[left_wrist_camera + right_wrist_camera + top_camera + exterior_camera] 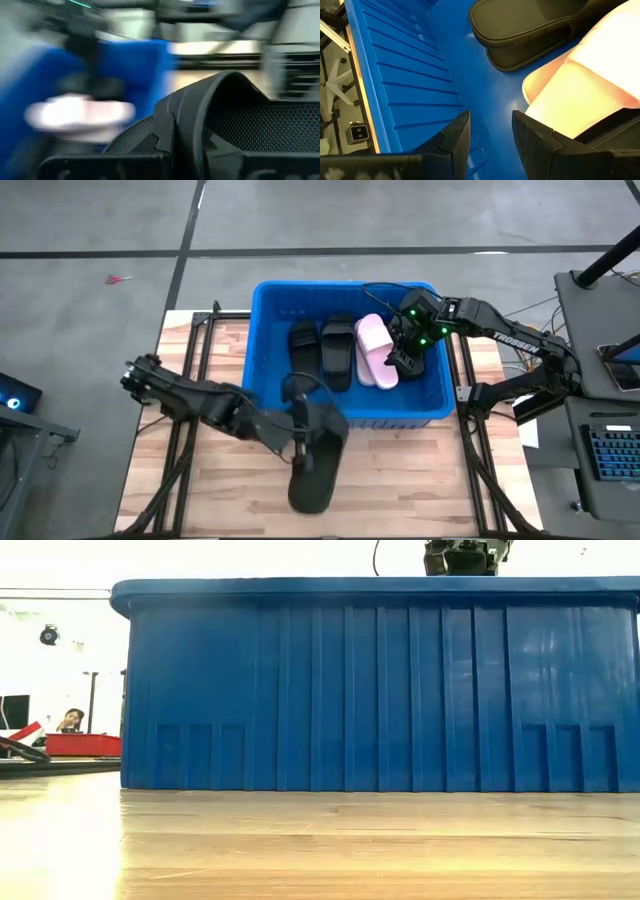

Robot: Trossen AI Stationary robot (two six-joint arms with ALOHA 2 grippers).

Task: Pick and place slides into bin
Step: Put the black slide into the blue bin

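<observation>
The blue bin (268, 370) (380, 690) stands at the table's far middle. On its floor lie at least three black slides (305, 345) (337, 352) and a pale pink pair (375, 350) (585, 85). My left gripper (296, 438) is shut on another black slide (318, 460) (235, 115), in the air just in front of the bin's near wall. My right gripper (405, 350) (490, 130) hangs open inside the bin's right part, above bare blue floor beside the pink slides, with nothing between its fingers. My left gripper holds the black slide by its left side (304, 442), near the strap (230, 85), coming at it from the table's left. The slide hides the fingers, so the kind of hold does not show. The slide is lifted clear of the table, its long axis running from the bin toward the near edge.
The bin's near rim (345, 420) lies just beyond the held slide. Bare wooden table (400, 480) spreads in front of the bin. A desk with a keyboard (610, 455) stands off the table's right side. A person sits far back in the room (68, 720).
</observation>
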